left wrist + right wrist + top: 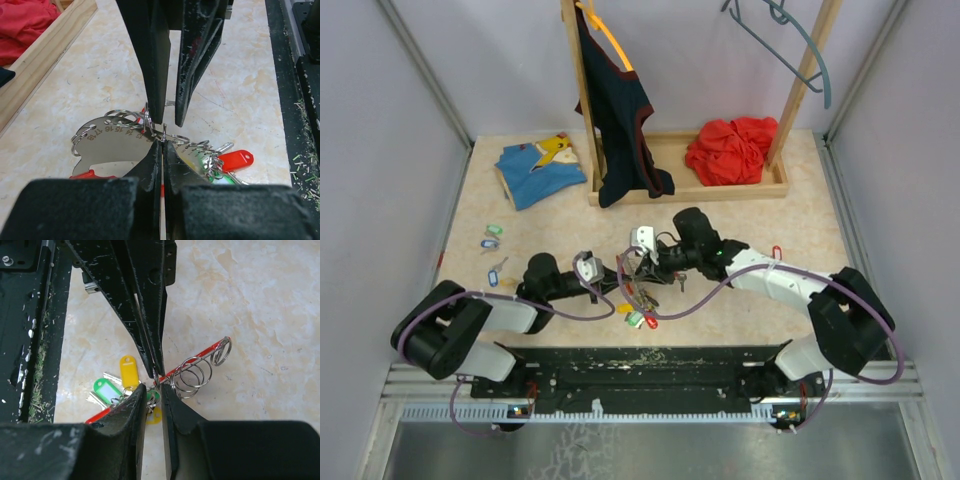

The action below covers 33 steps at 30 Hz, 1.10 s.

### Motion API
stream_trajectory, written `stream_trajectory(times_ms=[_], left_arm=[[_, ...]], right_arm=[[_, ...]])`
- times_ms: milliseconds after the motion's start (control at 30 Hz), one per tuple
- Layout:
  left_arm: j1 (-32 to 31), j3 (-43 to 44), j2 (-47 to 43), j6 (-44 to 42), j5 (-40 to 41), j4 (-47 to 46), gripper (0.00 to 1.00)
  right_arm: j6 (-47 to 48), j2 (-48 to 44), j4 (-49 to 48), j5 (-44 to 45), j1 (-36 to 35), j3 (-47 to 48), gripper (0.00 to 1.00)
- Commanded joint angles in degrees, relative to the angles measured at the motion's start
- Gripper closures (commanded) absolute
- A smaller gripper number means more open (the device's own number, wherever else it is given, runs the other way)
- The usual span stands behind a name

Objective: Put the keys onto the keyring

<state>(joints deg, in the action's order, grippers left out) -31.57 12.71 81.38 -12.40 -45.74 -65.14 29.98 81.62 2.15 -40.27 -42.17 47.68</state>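
Note:
The keyring is a flat numbered metal plate (112, 142) with a red edge (207, 349) and several split rings (192, 375); it stands on edge between both grippers at table centre (638, 290). Keys with red (235, 160), yellow (128, 371) and green (105, 390) tags hang from it. My left gripper (163, 142) is shut on a split ring at the plate's edge; it also shows in the right wrist view (157, 371). My right gripper (154, 387) faces it tip to tip, its jaws slightly open beside the split ring. Loose tagged keys (492, 240) lie far left.
A wooden rack (720, 185) stands at the back with a dark garment (620, 110), a red cloth (730, 150) and hangers. A blue and yellow cloth (538, 168) lies back left. The black base rail (640, 370) runs along the near edge.

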Motion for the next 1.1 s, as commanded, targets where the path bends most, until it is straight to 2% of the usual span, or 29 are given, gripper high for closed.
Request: stream_trajectory(times_ms=[0,333,667,933,1067], left_arm=[[-1.21,0.29,-1.38,-2.9,0.12,0.46,1.0],[-3.13,-1.12,-3.01,-6.7,0.71,-0.42,1.0],[-5.37,-3.05,-5.29,-11.21,5.05,-0.69,1.0],[-5.96,-3.28,-4.84,-11.32,8.57,-1.08,1.0],[-5.96,-3.16,-3.75,-10.03,10.38,-2.05,1.0]], right_arm=[[-2.47,-2.02,-2.66,-3.87,2.58,0.64,0.81],[-7.79,2.51,-3.53,-2.18,3.06,3.42,0.79],[-14.26,6.98,-1.25,-0.81,3.13,7.7,0.79],[-15.47,5.47,-0.07,-1.61,4.18,6.91,0.79],[-17.47,1.55,-1.16,-2.14,5.34,4.16,0.74]])
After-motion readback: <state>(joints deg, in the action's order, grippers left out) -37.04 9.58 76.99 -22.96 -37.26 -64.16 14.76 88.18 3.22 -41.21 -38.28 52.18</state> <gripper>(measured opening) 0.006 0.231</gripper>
